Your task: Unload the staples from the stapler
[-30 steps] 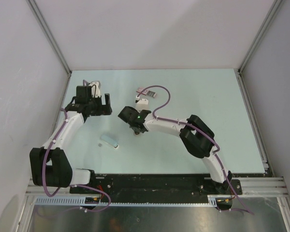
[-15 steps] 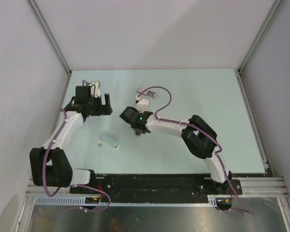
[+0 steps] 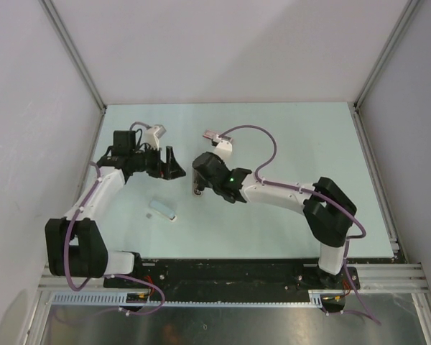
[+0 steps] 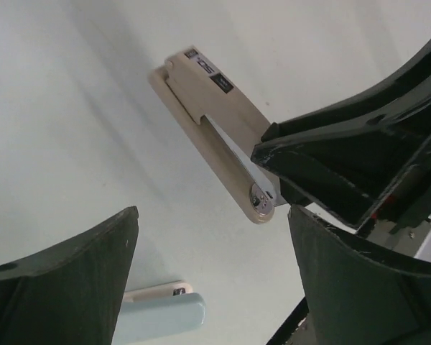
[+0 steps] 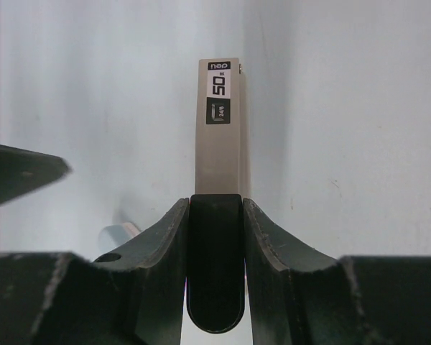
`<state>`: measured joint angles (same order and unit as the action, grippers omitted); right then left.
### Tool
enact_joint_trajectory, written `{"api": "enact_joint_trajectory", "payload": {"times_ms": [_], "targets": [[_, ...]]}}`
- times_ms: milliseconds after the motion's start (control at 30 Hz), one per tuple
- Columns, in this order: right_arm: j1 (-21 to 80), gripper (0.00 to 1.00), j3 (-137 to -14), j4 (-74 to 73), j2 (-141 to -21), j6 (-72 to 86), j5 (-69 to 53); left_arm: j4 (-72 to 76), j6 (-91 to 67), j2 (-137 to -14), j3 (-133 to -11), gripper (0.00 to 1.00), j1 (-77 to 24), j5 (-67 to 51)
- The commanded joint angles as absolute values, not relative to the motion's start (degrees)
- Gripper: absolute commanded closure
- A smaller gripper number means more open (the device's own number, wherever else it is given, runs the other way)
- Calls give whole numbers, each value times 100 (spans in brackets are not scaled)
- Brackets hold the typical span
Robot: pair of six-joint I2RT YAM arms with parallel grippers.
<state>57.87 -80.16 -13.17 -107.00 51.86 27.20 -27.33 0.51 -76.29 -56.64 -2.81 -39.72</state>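
Stapler point(image 5: 221, 129) sits pinched in the right pincer point(image 5: 215, 210), long axis running straight ahead of it; the spread left pincer point(image 4: 212, 215) has it just ahead.

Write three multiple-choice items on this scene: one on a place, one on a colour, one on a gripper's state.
1. Where is the light blue object?
A. lying on the table
B. inside a box
C. hanging from a hook

2. What colour is the stapler body?
A. red
B. beige
C. green

3. How is the left gripper?
A. shut on the stapler
B. shut on nothing
C. open, holding nothing

Answers:
1 A: the top view shows it flat on the table surface.
2 B: the right wrist view shows a beige body clamped in the right gripper.
3 C: its fingers stand wide apart, with nothing between them.
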Motion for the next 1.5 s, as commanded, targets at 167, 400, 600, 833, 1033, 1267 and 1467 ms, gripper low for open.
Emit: {"api": "enact_joint_trajectory", "payload": {"times_ms": [167,400,600,833,1033,1267,1467], "targets": [[5704,100,-7414,459,-9951,5540,2906,-2671,939,-7967,-5338,31,-257,-5449],[5678,100,-7335,870,-9923,5702,2950,-2694,1180,-8014,-5167,25,-515,-5926],[5624,100,-7288,914,-9799,5850,2794,-2723,1330,-8147,-5209,25,-693,-5850],[5605,100,-6989,1068,-9561,5940,2746,-2731,1446,-8236,-5185,30,-699,-5736],[5630,100,-6877,1184,-9515,6048,2626,-2729,1442,-8224,-5300,32,-698,-5685],[5656,100,-6845,1412,-9574,6212,2497,-2737,1353,-8474,-5401,39,-695,-5797],[5679,100,-6840,1503,-9553,6172,2428,-2730,1391,-8539,-5435,49,-706,-5803]]}}
